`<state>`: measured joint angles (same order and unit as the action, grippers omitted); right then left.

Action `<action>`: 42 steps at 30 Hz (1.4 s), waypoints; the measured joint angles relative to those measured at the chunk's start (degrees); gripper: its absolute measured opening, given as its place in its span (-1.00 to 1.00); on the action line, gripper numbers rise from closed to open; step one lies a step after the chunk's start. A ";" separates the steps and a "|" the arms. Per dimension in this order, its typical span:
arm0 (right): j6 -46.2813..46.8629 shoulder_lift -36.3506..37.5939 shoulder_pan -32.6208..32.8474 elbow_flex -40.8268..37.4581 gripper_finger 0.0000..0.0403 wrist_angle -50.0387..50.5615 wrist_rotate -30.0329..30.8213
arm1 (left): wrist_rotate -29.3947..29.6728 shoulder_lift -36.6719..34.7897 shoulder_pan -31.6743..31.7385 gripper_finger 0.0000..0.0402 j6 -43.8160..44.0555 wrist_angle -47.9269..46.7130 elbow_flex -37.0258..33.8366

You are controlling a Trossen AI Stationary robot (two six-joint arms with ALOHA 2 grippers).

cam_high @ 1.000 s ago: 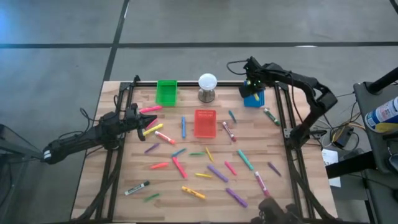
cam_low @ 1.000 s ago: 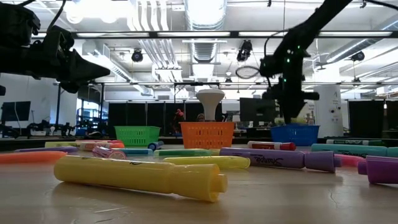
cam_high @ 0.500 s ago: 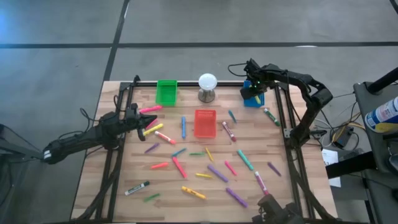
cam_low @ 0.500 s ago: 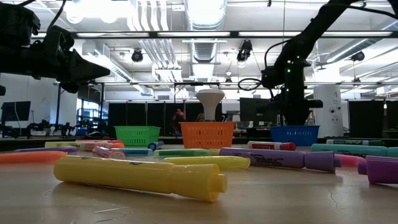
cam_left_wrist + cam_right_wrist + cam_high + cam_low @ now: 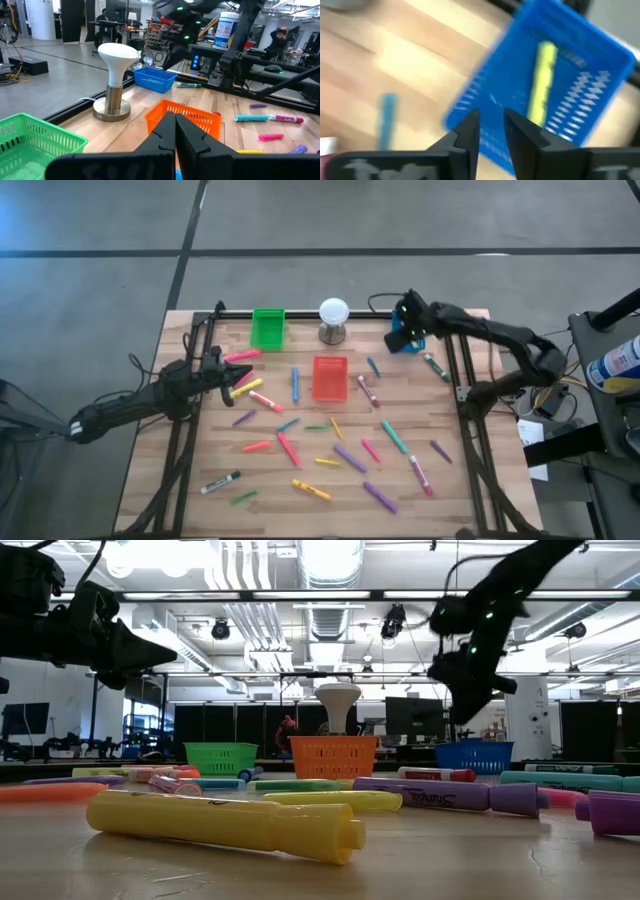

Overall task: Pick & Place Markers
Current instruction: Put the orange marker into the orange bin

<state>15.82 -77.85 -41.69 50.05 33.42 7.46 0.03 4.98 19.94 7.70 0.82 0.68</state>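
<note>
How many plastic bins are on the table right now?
3. The green bin sits at the far edge left of the white ball, the red bin near the table's middle, and the blue bin at the far right, below the right gripper.

Counted on the surface (image 5: 470, 480): three bins, namely one green (image 5: 267, 328), one red (image 5: 329, 378), one blue (image 5: 404, 340). One white ball on stand (image 5: 333, 319). Roughly two dozen markers (image 5: 349, 458) scattered; one yellow marker (image 5: 543, 82) inside the blue bin.
</note>
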 joint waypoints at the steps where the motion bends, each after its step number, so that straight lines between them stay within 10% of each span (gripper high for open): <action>1: -0.20 2.73 1.44 -2.90 -0.68 -3.61 0.00 | 0.00 0.00 -0.02 -0.99 0.00 0.00 -0.01; 8: 1.16 16.29 12.30 -22.02 -0.82 -33.28 -0.24 | 0.07 -0.01 0.00 -0.99 -0.30 3.04 -0.03; 21: 3.60 18.22 18.37 -35.31 -0.83 -66.57 -4.48 | 0.11 0.06 -0.02 -0.99 0.16 5.67 -0.03; 42: 1.51 17.78 18.97 -37.19 -0.83 -72.03 -4.35 | 0.74 7.31 0.01 -0.99 8.41 0.61 3.34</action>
<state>17.32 -60.07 -22.72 12.86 -38.61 3.11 0.77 12.29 19.94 16.12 1.43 4.02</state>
